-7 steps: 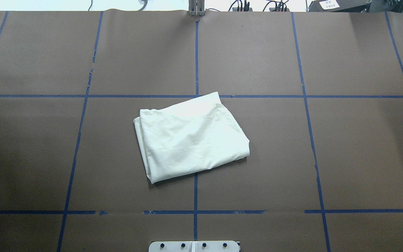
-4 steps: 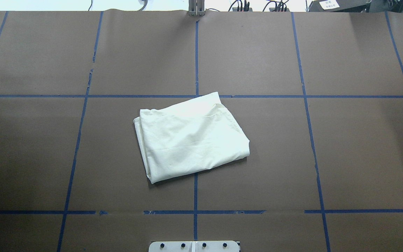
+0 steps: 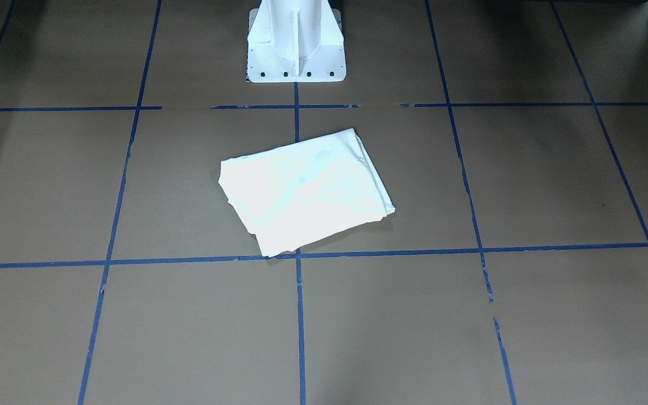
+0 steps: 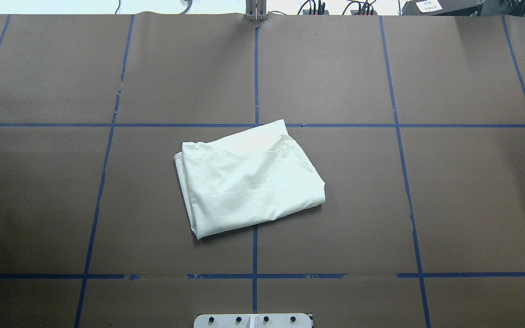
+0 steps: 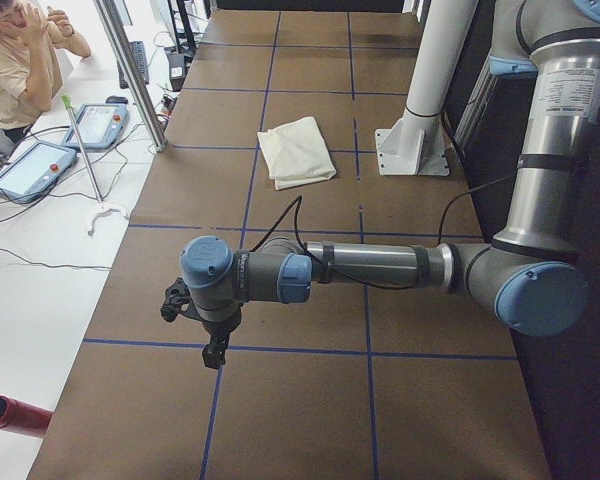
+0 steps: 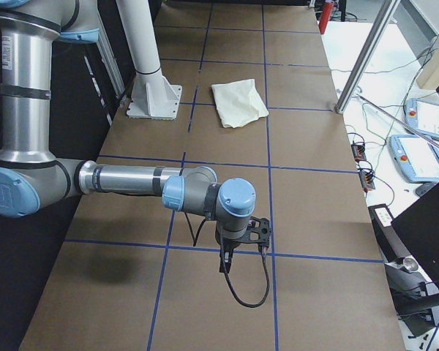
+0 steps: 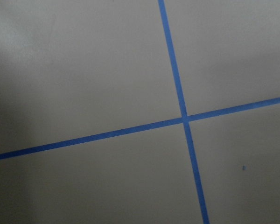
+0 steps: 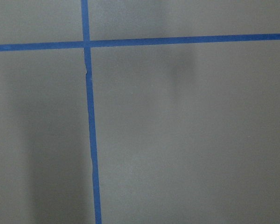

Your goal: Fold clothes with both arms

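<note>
The cream T-shirt (image 4: 249, 180) lies folded into a compact rectangle near the table's middle, plain side up, with no print showing. It also shows in the front-facing view (image 3: 304, 191), the exterior left view (image 5: 295, 150) and the exterior right view (image 6: 239, 102). My left gripper (image 5: 214, 352) hangs over the table's left end, far from the shirt. My right gripper (image 6: 225, 262) hangs over the right end, also far from it. I cannot tell whether either is open or shut. Both wrist views show only brown paper and blue tape.
The white pedestal base (image 3: 296, 45) stands at the robot's side of the table, close behind the shirt. An operator (image 5: 15, 50) sits beyond the far side by teach pendants (image 5: 100, 125). A metal post (image 5: 130, 75) stands at that edge.
</note>
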`<action>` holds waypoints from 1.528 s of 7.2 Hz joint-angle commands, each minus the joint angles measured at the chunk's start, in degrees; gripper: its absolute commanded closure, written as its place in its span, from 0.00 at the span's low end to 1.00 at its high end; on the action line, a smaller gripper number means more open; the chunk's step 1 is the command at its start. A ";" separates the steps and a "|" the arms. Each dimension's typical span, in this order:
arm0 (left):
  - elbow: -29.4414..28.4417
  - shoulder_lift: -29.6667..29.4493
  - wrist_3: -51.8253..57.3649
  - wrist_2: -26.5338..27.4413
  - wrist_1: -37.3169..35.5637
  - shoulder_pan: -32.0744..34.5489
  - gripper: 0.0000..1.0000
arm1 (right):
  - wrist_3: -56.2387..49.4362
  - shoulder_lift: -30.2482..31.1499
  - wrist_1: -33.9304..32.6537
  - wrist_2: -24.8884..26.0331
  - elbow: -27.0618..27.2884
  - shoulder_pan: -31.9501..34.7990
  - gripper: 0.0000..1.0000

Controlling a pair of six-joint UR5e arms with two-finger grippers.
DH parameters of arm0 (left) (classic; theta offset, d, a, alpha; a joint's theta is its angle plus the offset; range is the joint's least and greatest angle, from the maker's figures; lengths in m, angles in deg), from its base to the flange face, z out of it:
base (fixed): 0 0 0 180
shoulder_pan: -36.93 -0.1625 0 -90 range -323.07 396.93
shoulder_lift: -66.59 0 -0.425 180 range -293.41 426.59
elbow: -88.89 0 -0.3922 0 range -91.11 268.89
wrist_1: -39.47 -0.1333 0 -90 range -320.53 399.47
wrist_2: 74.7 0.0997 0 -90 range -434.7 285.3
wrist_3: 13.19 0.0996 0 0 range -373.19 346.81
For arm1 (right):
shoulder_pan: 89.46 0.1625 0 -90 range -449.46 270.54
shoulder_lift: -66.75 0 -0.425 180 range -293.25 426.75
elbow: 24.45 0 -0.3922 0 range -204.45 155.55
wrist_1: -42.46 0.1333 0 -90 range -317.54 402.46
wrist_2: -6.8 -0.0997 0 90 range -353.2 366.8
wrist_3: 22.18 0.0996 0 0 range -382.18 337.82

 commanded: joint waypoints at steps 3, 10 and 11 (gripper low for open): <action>0.39 0.20 -0.04 0.08 0.46 -0.23 0.00 | -0.27 0.05 0.00 -0.01 0.00 0.00 0.00; -0.22 0.64 -0.12 0.17 0.37 -0.50 0.00 | -0.18 0.05 0.00 -0.09 0.00 0.00 0.00; -0.22 0.64 -0.12 0.17 0.37 -0.50 0.00 | -0.18 0.05 0.00 -0.09 0.00 0.00 0.00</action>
